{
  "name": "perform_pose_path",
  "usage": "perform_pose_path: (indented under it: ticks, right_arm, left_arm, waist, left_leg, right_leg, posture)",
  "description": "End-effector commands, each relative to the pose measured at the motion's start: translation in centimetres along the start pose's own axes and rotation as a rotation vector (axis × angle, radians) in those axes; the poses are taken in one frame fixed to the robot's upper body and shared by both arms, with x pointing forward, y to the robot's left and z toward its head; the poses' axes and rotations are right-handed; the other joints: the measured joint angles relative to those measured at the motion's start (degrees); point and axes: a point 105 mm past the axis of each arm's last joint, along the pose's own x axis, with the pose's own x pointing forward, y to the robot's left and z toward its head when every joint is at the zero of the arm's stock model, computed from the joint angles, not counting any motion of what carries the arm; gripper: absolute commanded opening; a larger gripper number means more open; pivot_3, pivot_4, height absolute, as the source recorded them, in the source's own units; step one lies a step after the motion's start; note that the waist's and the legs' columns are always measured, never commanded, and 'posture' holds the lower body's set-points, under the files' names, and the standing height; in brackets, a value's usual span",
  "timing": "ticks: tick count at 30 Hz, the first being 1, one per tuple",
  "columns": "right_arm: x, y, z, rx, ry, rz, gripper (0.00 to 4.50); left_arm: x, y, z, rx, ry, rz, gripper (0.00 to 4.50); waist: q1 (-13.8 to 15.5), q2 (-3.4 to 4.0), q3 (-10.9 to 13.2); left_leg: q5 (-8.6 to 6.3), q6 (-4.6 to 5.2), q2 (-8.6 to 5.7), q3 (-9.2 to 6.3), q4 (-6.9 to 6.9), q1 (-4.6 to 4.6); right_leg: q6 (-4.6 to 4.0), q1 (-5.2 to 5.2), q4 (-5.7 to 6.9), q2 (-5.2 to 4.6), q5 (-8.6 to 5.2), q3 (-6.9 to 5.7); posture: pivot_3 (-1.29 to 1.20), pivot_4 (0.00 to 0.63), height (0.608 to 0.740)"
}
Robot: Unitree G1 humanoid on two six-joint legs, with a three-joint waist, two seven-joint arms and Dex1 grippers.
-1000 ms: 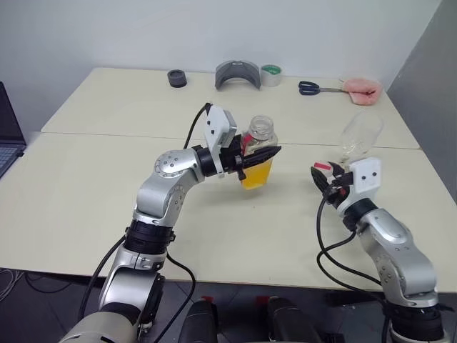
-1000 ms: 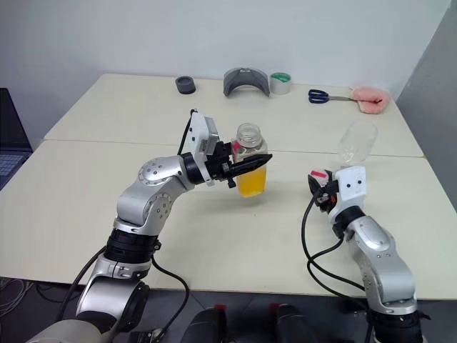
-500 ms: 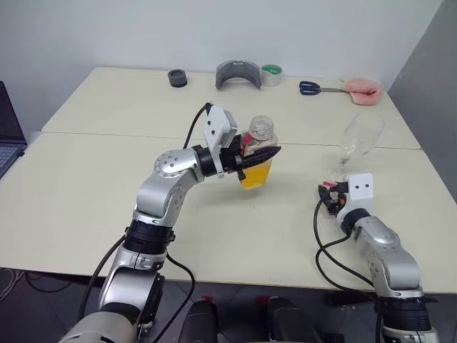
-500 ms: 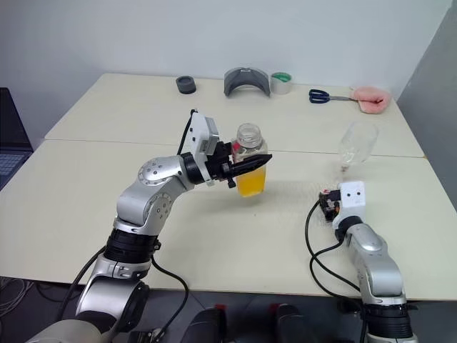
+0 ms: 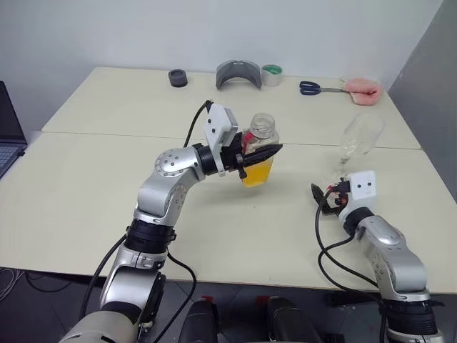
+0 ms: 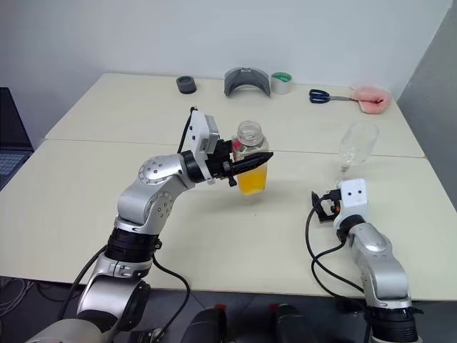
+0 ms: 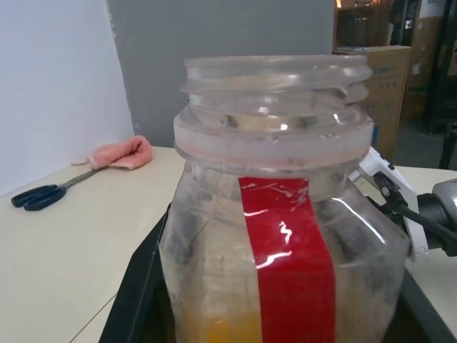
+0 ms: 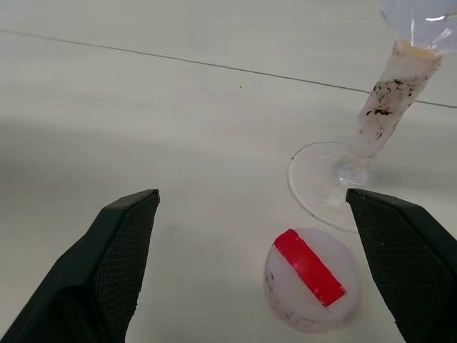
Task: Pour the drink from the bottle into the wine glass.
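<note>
One bottle (image 5: 258,158) is present. It is clamped in the left end effector (image 5: 261,156), held upright above the surface (image 5: 86,193) near its middle. The bottle mouth is uncapped. One red label strip runs down its side, visible in the left wrist view. The drink (image 5: 257,172) fills the lower part of the bottle.

One wine glass (image 5: 355,144) stands upright on the surface, to the right of the bottle and well apart from it. Its bowl holds no orange liquid.

One cap (image 8: 311,278), white with a red stripe, lies on the surface just beside the foot of the wine glass. It lies between the two fingers (image 8: 111,264) of the right end effector (image 6: 321,207) without touching them. The right end effector is spread wide, holds nothing, and sits low over the surface in front of the glass.

Along the far edge of the surface lie:
- one dark round object (image 5: 177,78)
- one grey curved object (image 5: 238,74)
- one tape roll (image 5: 270,74)
- one pair of scissors (image 5: 318,88)
- one pink cloth (image 5: 360,89)

One laptop (image 5: 8,132) shows at the left edge.
</note>
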Motion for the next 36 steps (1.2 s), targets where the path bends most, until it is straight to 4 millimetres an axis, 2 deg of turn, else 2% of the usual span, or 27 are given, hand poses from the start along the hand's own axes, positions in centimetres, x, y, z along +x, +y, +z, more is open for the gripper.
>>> perform_pose_path:
  ticks: [1, 5, 8, 11, 14, 16, 19, 24, 32, 36]
  right_arm:
    - [-1.0, 2.3, 4.1, -0.144, -0.151, 0.185, 4.47]
    - [-2.7, 5.2, 8.0, -0.126, -0.293, 0.463, 4.47]
    - [-4.0, 7.0, 11.7, -0.047, -0.375, 0.659, 4.47]
    - [-4.4, 8.0, 14.6, 0.039, -0.427, 0.748, 4.47]
    - [-4.6, 9.2, 16.2, 0.085, -0.451, 0.806, 4.47]
    - [-4.7, 9.9, 16.6, 0.094, -0.454, 0.833, 4.47]
    - [-4.7, 10.8, 16.2, 0.085, -0.439, 0.875, 4.47]
    - [-4.2, 10.6, 15.1, 0.054, -0.409, 0.874, 4.47]
    - [-4.2, 10.7, 15.4, 0.060, -0.423, 0.884, 4.47]
    - [-4.3, 10.8, 15.5, 0.059, -0.426, 0.883, 4.47]
  left_arm:
    - [-0.2, 0.6, 1.8, 0.070, -0.048, 0.036, 1.80]
    - [-1.1, 2.9, 1.8, 0.104, -0.033, 0.160, 1.80]
    - [-2.5, 6.2, 1.5, 0.149, 0.005, 0.353, 1.80]
    - [-3.8, 8.5, 1.6, 0.173, 0.013, 0.491, 1.80]
    - [-5.1, 10.4, 1.8, 0.197, 0.006, 0.620, 1.80]
    - [-6.1, 11.5, 1.8, 0.203, 0.004, 0.704, 1.80]
    - [-8.0, 13.2, 1.6, 0.212, 0.004, 0.834, 1.80]
    - [-10.0, 14.5, 0.7, 0.171, -0.018, 0.964, 1.80]
    - [-12.4, 14.7, -1.7, 0.153, -0.007, 1.051, 1.80]
    - [-12.4, 14.1, -2.8, 0.168, 0.010, 1.021, 1.80]
  waist:
    - [0.0, 0.00, 0.0]
    - [-0.2, 0.00, 0.0]
    - [-0.3, -0.02, 0.0]
    - [-0.3, -0.03, 0.0]
    - [0.1, -0.03, 0.0]
    - [0.2, -0.03, 0.0]
    - [0.2, -0.03, 0.0]
    - [0.2, -0.03, 0.0]
    - [0.2, -0.04, 0.0]
    - [0.2, -0.04, 0.0]
  left_leg:
    - [0.00, 0.00, 0.00, -0.01, 0.00, 0.00]
    - [0.00, 0.00, 0.01, -0.02, 0.00, 0.01]
    - [0.00, 0.00, 0.02, -0.07, 0.04, 0.01]
    - [0.00, 0.00, 0.02, -0.11, 0.06, 0.01]
    - [0.00, 0.00, 0.02, -0.13, 0.04, -0.02]
    - [0.00, 0.00, 0.01, -0.11, 0.04, -0.05]
    - [0.00, 0.01, 0.00, -0.09, 0.04, -0.07]
    - [0.00, 0.01, 0.00, -0.09, 0.04, -0.07]
    - [0.00, 0.00, 0.02, -0.07, 0.04, -0.07]
    - [0.00, 0.00, 0.02, -0.07, 0.04, -0.07]
  right_leg:
    - [0.00, 0.00, 0.00, 0.00, 0.00, -0.01]
    - [0.01, 0.00, 0.00, 0.03, -0.01, -0.01]
    - [0.00, 0.03, 0.02, 0.04, 0.00, -0.04]
    - [0.00, 0.04, 0.04, 0.04, 0.02, -0.07]
    - [-0.01, 0.05, 0.00, 0.03, 0.02, -0.10]
    - [-0.01, 0.03, -0.02, 0.00, 0.02, -0.09]
    - [-0.01, 0.02, -0.03, -0.03, 0.02, -0.09]
    - [-0.01, 0.01, -0.03, -0.03, 0.02, -0.11]
    - [-0.01, 0.00, -0.01, -0.03, 0.02, -0.10]
    - [-0.01, 0.00, -0.01, -0.03, 0.02, -0.10]
  posture:
    - [0.00, 0.150, 0.740]
    - [0.00, 0.150, 0.740]
    - [0.00, 0.150, 0.740]
    - [0.00, 0.150, 0.740]
    - [0.00, 0.150, 0.740]
    - [0.00, 0.150, 0.740]
    - [0.00, 0.150, 0.740]
    - [0.00, 0.150, 0.740]
    - [0.00, 0.150, 0.740]
    - [0.00, 0.150, 0.740]
